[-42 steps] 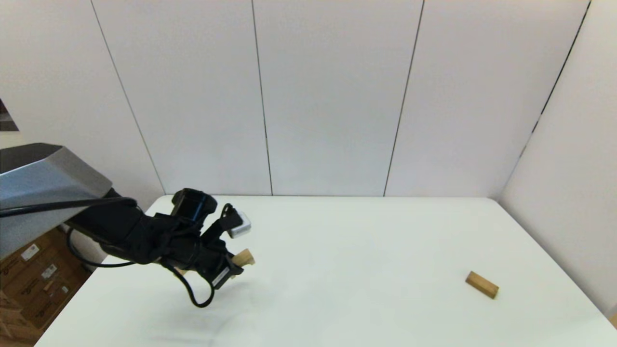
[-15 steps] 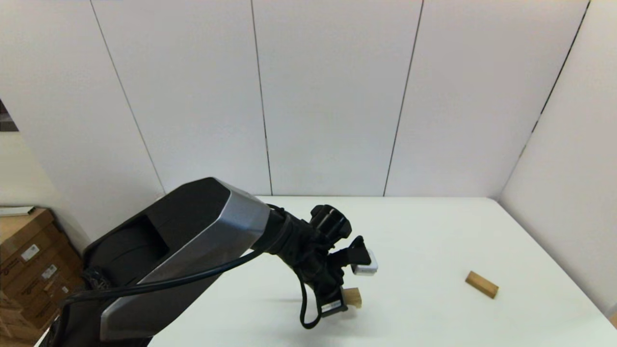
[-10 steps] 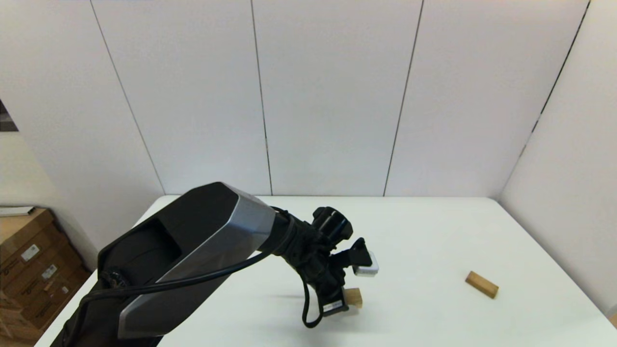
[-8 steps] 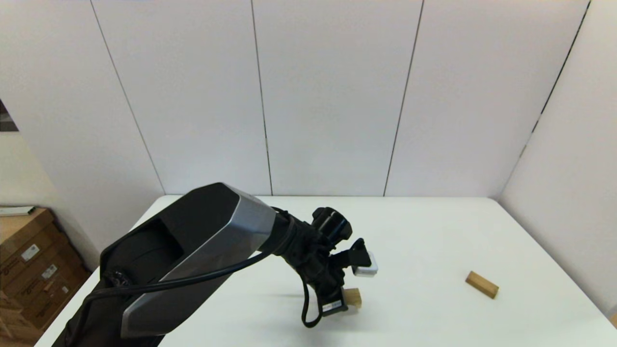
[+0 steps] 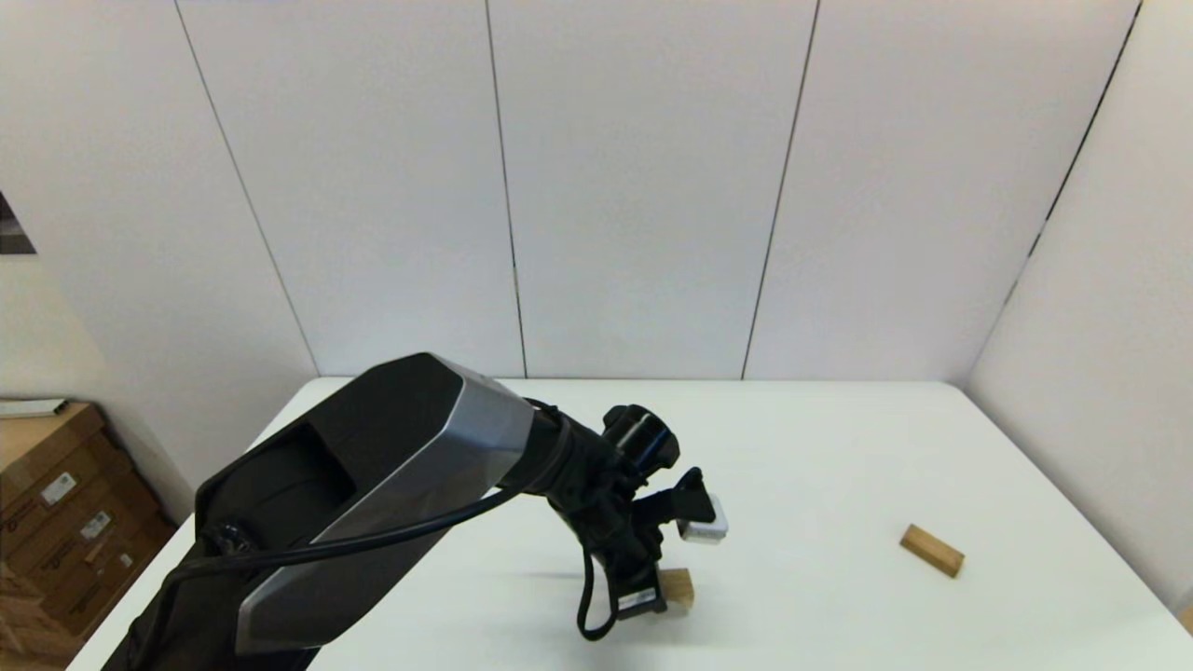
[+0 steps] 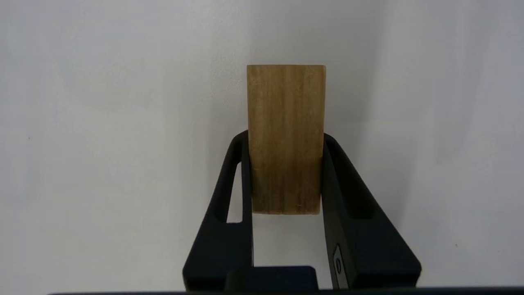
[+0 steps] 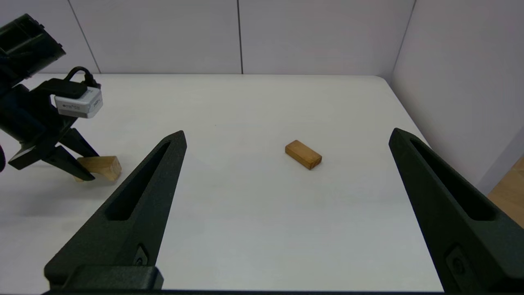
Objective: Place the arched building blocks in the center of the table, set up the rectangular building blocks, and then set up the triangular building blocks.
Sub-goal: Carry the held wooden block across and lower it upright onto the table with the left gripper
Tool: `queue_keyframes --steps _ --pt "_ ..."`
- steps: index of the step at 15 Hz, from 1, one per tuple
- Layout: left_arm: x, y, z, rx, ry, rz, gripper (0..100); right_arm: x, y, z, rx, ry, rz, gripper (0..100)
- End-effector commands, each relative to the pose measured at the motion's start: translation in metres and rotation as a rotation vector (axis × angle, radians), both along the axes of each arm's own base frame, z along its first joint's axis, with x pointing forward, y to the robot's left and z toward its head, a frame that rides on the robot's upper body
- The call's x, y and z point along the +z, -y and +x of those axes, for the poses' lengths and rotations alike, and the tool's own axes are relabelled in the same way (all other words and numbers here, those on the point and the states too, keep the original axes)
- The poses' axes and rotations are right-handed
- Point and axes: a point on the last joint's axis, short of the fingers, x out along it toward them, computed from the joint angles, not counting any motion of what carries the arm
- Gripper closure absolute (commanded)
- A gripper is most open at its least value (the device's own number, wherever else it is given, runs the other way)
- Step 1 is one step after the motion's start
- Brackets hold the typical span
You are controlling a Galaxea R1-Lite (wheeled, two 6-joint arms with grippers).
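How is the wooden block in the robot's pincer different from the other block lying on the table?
The arched block is gripped between the left pincer fingers, near the table middle; the rectangular block lies free toward the right side. The arched block looks paler; the rectangular block is a deeper brown. Both are oblong wood.

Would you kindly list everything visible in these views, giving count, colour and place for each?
arched building block: one, light wood, near the table's middle, between the left gripper's fingers; its hollow is visible from the side.
rectangular building block: one, light brown, lying flat on the right side of the table.
table: one, white, in front of the robot.
wall panels: white, behind and to the right of the table.
cardboard boxes: brown, on the floor left of the table.
left gripper: black, shut on the arched block, low over the table.
right gripper: black, open, holding nothing.
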Motion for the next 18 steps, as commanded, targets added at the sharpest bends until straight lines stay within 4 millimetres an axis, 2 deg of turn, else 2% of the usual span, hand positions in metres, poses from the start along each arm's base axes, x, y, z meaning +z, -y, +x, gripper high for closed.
queue_keyframes --steps 1,6,9,18 --pt "0.0 0.002 -0.002 -0.018 -0.003 -0.009 100 0.0 0.0 0.0 0.0 -0.002 0.0 0" --pt "0.001 0.001 -0.002 -0.016 -0.002 -0.008 100 0.0 0.0 0.0 0.0 0.0 0.0 0" --pt "-0.005 -0.009 0.001 0.004 -0.02 0.008 100 0.0 0.0 0.0 0.0 -0.002 0.0 0" --pt "-0.004 -0.008 0.002 0.002 0.017 -0.025 100 0.0 0.0 0.0 0.0 0.0 0.0 0"
